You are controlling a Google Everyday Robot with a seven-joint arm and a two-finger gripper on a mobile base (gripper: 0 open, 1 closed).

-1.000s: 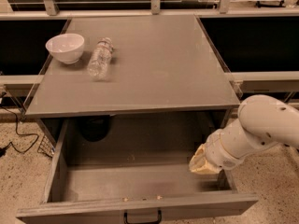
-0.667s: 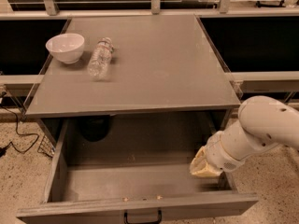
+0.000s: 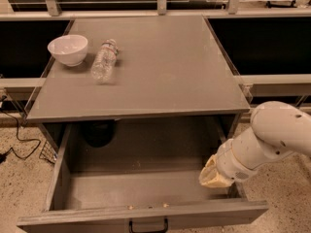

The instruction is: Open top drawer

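Observation:
The top drawer (image 3: 146,188) stands pulled far out below the grey counter, showing its deep grey inside. Its flat front runs along the bottom edge of the view, with the black loop handle (image 3: 148,225) at its middle. My gripper (image 3: 214,176) hangs at the end of the white arm over the drawer's right side, just inside the right wall, above the drawer floor. It is not at the handle.
A white bowl (image 3: 68,49) and a clear plastic bottle (image 3: 104,59) lying on its side rest on the grey countertop (image 3: 160,62). A dark round object (image 3: 98,132) sits at the drawer's back left. A black cable (image 3: 19,144) lies on the speckled floor.

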